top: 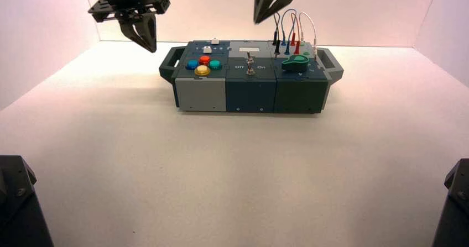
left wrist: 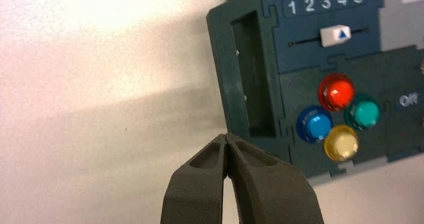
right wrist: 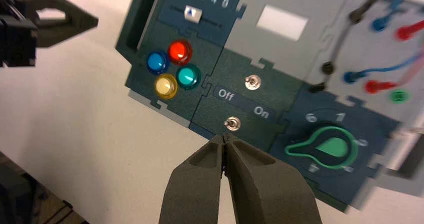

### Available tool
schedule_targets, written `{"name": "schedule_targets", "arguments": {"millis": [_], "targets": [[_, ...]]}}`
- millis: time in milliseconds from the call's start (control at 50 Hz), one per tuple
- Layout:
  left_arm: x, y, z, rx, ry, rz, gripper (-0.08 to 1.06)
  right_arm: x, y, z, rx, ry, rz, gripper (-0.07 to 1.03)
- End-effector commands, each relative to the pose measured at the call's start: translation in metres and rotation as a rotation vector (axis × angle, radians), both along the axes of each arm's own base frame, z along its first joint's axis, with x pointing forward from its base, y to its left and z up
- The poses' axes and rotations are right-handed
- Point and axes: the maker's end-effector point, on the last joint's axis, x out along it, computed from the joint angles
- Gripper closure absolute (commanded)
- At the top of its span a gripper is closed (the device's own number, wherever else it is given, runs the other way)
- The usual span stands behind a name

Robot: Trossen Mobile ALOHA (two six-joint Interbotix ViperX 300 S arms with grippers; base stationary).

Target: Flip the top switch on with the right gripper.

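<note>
L jaws (left wrist: 226, 136): shut, angled down | R jaws (right wrist: 224, 138): shut

robotics test bench, black robot arm mounts (top: 20, 203) flanking the near side of a button-and-switch task box (top: 251, 87), pale tabletop (top: 221, 169) spreading around the box, plain light walls (top: 332, 9) rising behind it

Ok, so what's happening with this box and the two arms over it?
Nothing is being handled yet. The right claw, shut and holding nothing, hangs over the near side of the box, above the middle section. Its apparent target is the top switch, the one of two metal toggles farther from the robot; its lever leans toward the Off lettering, so it looks not yet flipped. The left claw waits shut, up beyond the box's left end.
</note>
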Motion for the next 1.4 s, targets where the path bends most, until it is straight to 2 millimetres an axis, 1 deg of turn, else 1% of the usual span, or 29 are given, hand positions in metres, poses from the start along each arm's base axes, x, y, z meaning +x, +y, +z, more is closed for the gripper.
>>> {"name": "schedule_targets", "arguments": {"millis": [20,180,200,260,300,520,640,800,960,1100,1360,1400], "targets": [[0.02,-0.007,0.011,-0.008,-0.05,-0.01,1.01,0.012,0.015,0.012,0.042,-0.042,-0.007,0.98],[0.032,-0.018,0.01,-0.011,-0.058,-0.03,1.01,0.017,0.018,0.005,0.042,-0.034,-0.012,0.98],[0.036,-0.022,0.012,-0.014,-0.063,-0.035,1.01,0.019,0.019,0.003,0.04,-0.033,-0.011,0.98],[0.037,-0.023,0.012,-0.014,-0.063,-0.037,1.01,0.02,0.02,0.002,0.039,-0.03,-0.013,0.98],[0.042,-0.027,0.013,-0.017,-0.061,-0.045,1.01,0.022,0.021,-0.001,0.037,-0.028,-0.012,0.98],[0.048,-0.041,0.009,-0.02,-0.05,-0.071,1.01,0.03,0.025,-0.008,0.035,-0.027,-0.016,0.98],[0.051,-0.042,-0.002,-0.015,-0.032,-0.07,1.01,0.034,0.028,-0.009,0.037,-0.031,-0.017,0.98],[0.052,-0.043,-0.016,-0.009,-0.006,-0.07,1.01,0.038,0.028,-0.015,0.03,-0.021,-0.021,0.98],[0.054,-0.043,-0.024,-0.003,0.003,-0.071,1.01,0.04,0.03,-0.027,0.02,-0.001,-0.025,0.98],[0.056,-0.043,-0.031,0.001,0.01,-0.072,1.01,0.043,0.03,-0.032,0.017,0.0,-0.029,0.98],[0.057,-0.044,-0.041,0.007,0.026,-0.074,1.01,0.048,0.031,-0.035,0.018,0.003,-0.041,0.98],[0.056,-0.043,-0.045,0.011,0.034,-0.077,1.01,0.048,0.031,-0.037,0.018,0.009,-0.049,0.98]]}}
